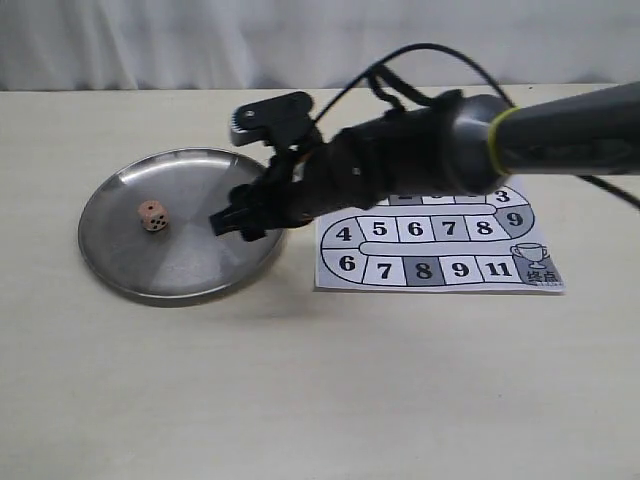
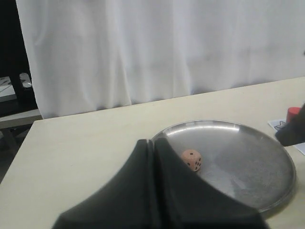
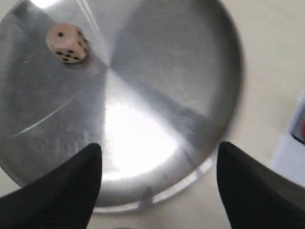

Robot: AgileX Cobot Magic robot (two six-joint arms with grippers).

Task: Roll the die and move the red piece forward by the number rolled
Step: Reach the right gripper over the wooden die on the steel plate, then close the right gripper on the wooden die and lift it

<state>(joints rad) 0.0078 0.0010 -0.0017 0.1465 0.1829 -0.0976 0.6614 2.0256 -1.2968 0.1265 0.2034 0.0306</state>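
The die (image 1: 152,214) lies at rest in the left half of a round metal plate (image 1: 190,262); it also shows in the wrist views, die (image 2: 192,160) and die (image 3: 67,42). My right gripper (image 1: 232,222) reaches across and hovers over the plate's right rim, open and empty, clear of the die; the right wrist view looks down between the spread gripper (image 3: 159,155). The red piece (image 2: 293,113) stands just beyond the plate on the board's edge; my right arm hides it in the exterior view. My left gripper (image 2: 153,142) is shut and empty, raised well above the table top.
A paper game board (image 1: 430,255) with numbered squares lies right of the plate, partly under my right arm (image 1: 450,145). A white curtain (image 2: 157,47) hangs behind the table's far edge.
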